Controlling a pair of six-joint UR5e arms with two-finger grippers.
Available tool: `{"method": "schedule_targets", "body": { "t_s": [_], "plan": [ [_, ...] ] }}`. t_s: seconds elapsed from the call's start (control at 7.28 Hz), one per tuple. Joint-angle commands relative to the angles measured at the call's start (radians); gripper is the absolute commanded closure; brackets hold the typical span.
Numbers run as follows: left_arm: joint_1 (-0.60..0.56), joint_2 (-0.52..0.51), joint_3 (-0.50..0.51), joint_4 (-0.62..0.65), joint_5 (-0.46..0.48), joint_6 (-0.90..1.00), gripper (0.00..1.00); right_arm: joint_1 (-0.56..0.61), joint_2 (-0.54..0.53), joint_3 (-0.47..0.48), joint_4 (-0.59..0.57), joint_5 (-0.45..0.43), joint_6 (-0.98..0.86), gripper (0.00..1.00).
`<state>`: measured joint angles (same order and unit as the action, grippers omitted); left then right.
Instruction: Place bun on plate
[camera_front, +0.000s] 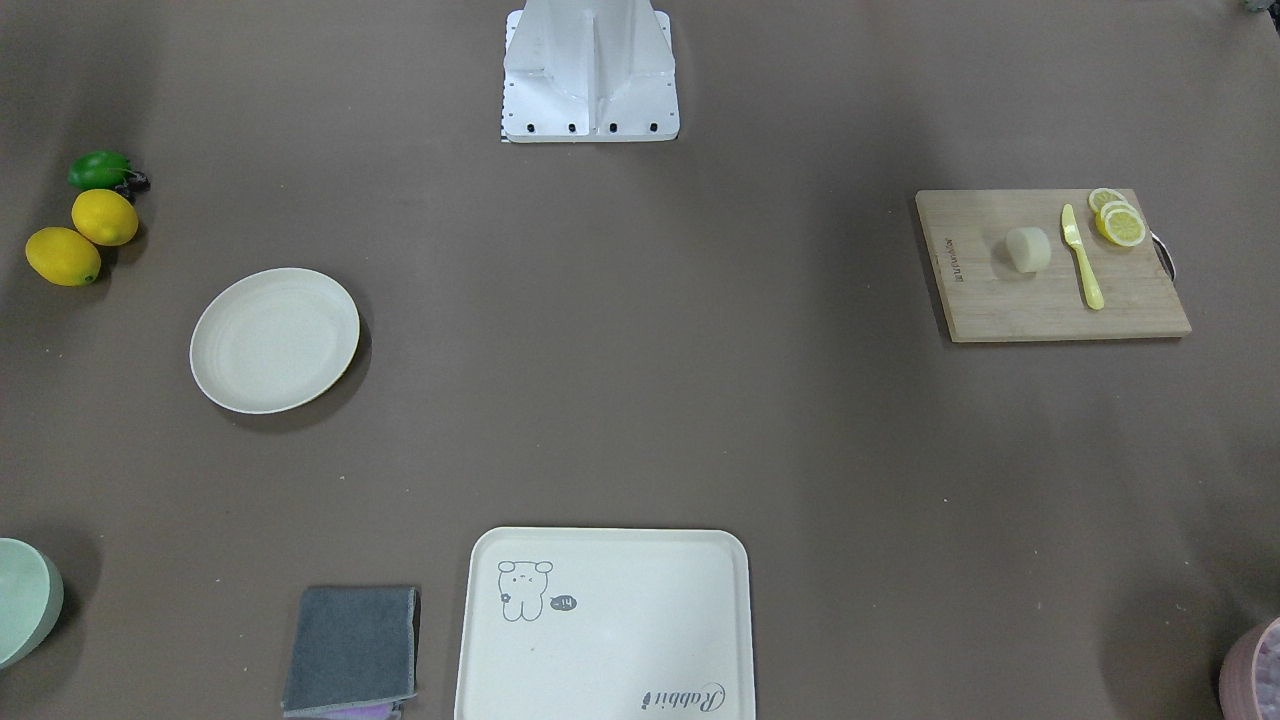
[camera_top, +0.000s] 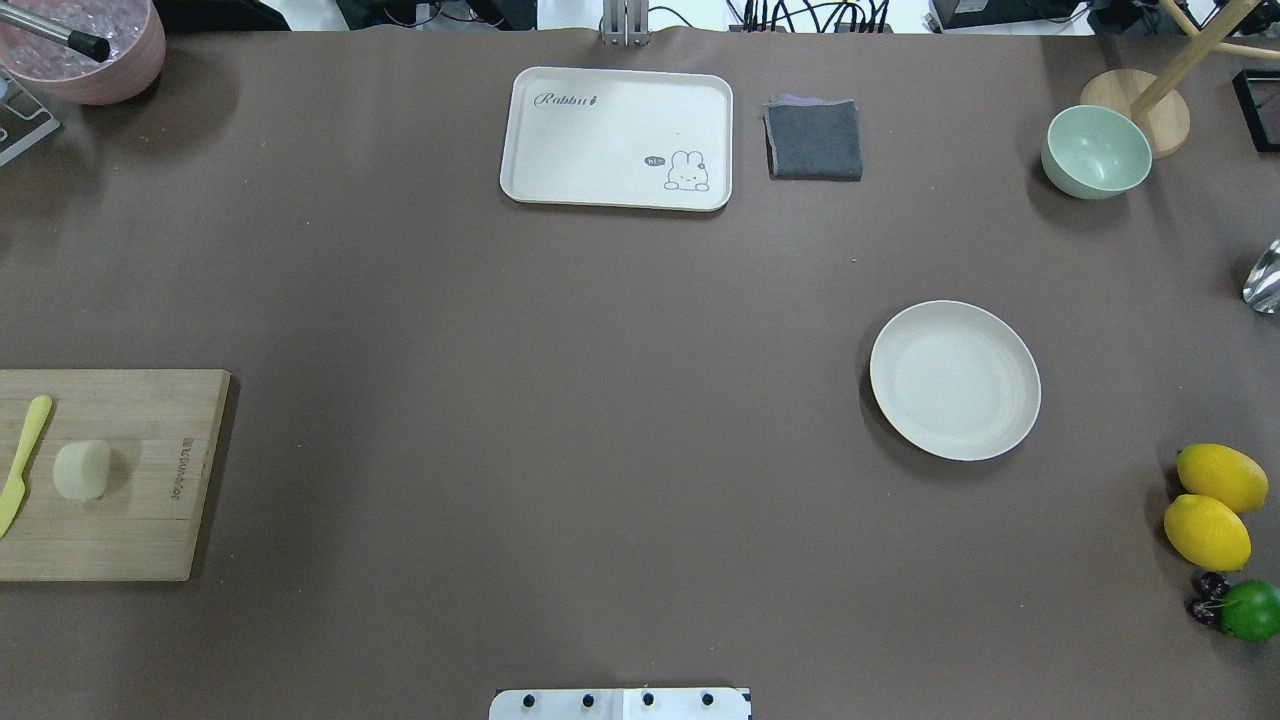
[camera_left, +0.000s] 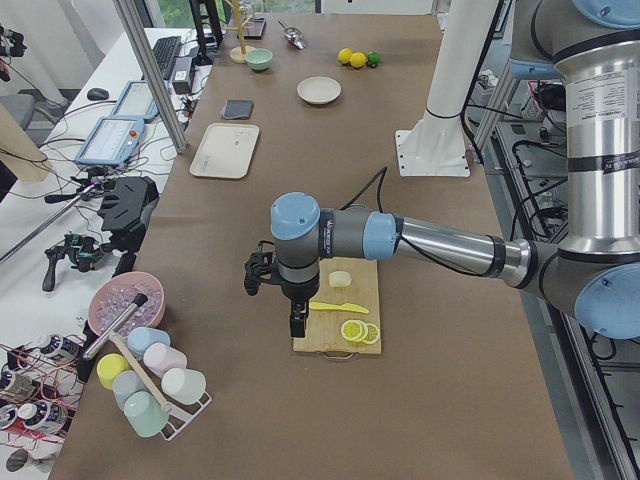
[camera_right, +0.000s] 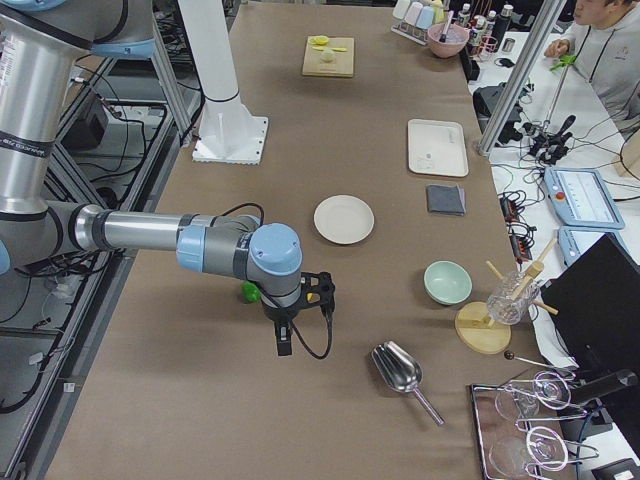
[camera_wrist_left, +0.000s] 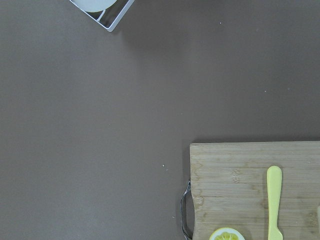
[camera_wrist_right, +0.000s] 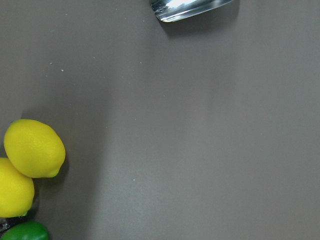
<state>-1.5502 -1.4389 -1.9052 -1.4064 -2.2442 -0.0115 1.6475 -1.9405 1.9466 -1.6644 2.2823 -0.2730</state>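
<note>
Left jaws: the left gripper (camera_left: 297, 328) hangs over the table just off the handle end of the board. It shows only in the side view, so I cannot tell whether the jaws are parted or closed.

Right jaws: the right gripper (camera_right: 283, 346) hangs above the table between the whole yellow lemons (camera_top: 1212, 505) and the shiny metal scoop (camera_right: 400, 372). Here too I cannot tell how the jaws stand.

Bun: the small pale cream-white rounded bun (camera_front: 1027, 249) lies free on the rectangular bamboo cutting board (camera_front: 1050, 305). The yellow plastic knife (camera_front: 1082, 258) is just beside it, and the yellow lemon slices (camera_front: 1120, 222) lie beyond the knife.

Plate: the round cream-white plate (camera_top: 955, 380) sits bare on the table's opposite half, well apart from the bun.

Handling: the bun is probably light and soft, so it could dent under a hard squeeze. Its smooth skin may slip.

Hold: take it across the short sides at mid-height, from above and with gentle pressure, keeping clear of the knife.

Stage: the pick has not begun. The left arm is the nearer one.
</note>
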Motion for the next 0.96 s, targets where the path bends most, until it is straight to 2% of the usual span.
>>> {"method": "schedule_targets", "body": {
  "t_s": [0.0,0.55,0.69,0.82],
  "plan": [
    [-0.001,0.009,-0.009,-0.003,0.002,0.005,0.03,0.0,0.002,0.0,0.0,0.0,0.0,0.0],
    [-0.001,0.009,-0.023,-0.005,0.002,0.004,0.03,0.0,0.002,0.002,0.003,0.0,0.0,0.0],
    [0.001,0.008,-0.022,-0.008,0.003,0.002,0.03,0.0,0.006,-0.003,0.043,0.011,0.0,0.0],
    [-0.001,-0.009,-0.026,-0.008,0.003,-0.002,0.03,0.0,0.005,-0.024,0.187,0.049,-0.002,0.0]
  ]
}}
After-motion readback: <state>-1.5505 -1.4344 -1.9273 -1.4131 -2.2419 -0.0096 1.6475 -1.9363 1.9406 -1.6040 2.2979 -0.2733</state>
